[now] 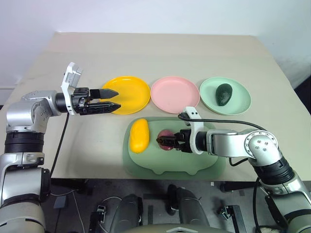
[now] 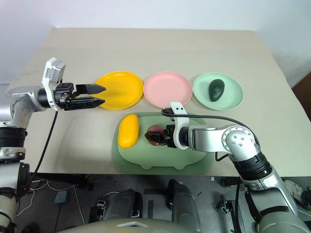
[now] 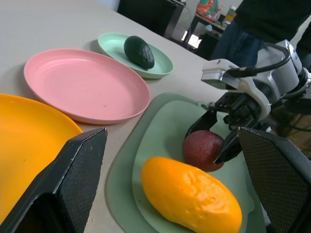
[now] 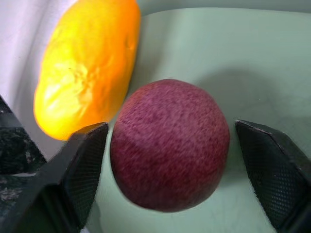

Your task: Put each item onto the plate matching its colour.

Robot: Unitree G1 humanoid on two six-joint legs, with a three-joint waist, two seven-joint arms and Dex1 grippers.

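A round dark purple-red fruit (image 1: 166, 138) lies on the sage-green mat (image 1: 170, 164). My right gripper (image 1: 162, 141) reaches in from the right. Its fingers (image 4: 82, 165) straddle the fruit, one nearly touching and a thin gap showing at the other. The oblong yellow mango (image 1: 139, 135) lies just left of the fruit on the same mat. A dark green avocado (image 1: 224, 93) sits on the green plate (image 1: 241, 105). My left gripper (image 1: 117, 99) hovers open and empty over the left edge of the yellow plate (image 1: 133, 92), pointing right.
The pink plate (image 1: 175, 94) stands bare between the yellow and green plates, in a row behind the mat. The beige table (image 1: 160, 53) stretches beyond them. A person in dark clothes (image 3: 252, 24) stands past the table's edge in the left wrist view.
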